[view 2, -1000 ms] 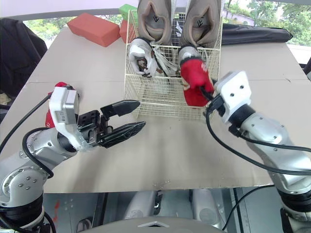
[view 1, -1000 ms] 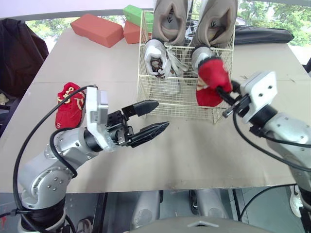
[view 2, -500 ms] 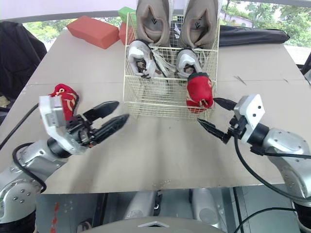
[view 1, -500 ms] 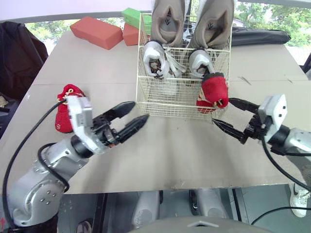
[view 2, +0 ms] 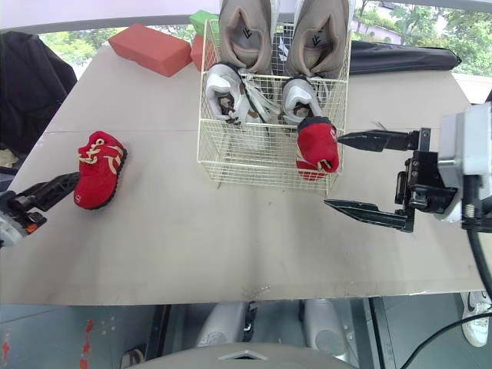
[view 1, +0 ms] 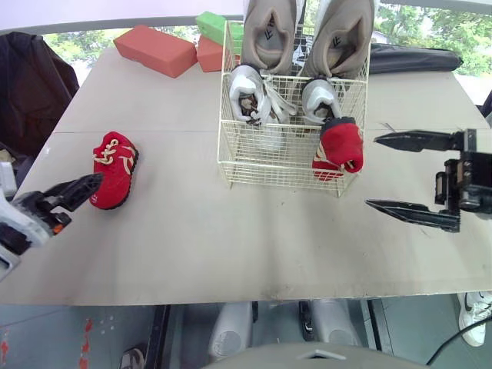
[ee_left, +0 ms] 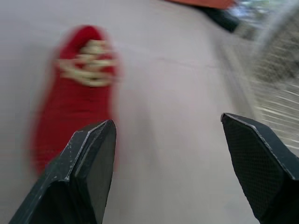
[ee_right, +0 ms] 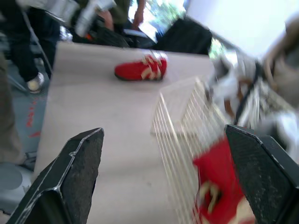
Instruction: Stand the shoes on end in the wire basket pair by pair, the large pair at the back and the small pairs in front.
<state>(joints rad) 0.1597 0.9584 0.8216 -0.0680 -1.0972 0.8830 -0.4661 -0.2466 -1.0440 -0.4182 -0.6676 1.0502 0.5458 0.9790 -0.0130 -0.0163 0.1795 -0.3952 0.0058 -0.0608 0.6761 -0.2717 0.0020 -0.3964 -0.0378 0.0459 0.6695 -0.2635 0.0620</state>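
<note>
Where the counter [view 1: 231,231] reaches its left edge, the left pincer [ee_left: 167,120] hangs with its two black fingers spread wide and nothing between them. It points toward a small red shoe [view 1: 113,169], which lies flat on its sole close beyond the tips. Further right stands the wire basket [view 1: 224,150]. At its back the large tan pair [view 1: 270,31] stands on end, openings toward the head camera. In front of that a small grey-and-white pair [view 1: 247,92] stands the same way. A second red shoe [view 1: 338,147] stands upright in the front right corner, just before the right-hand grey shoe. To the right of the basket and apart from it, the right pincer [view 1: 371,171] hovers wide open and empty, its tips turned toward the basket.
</note>
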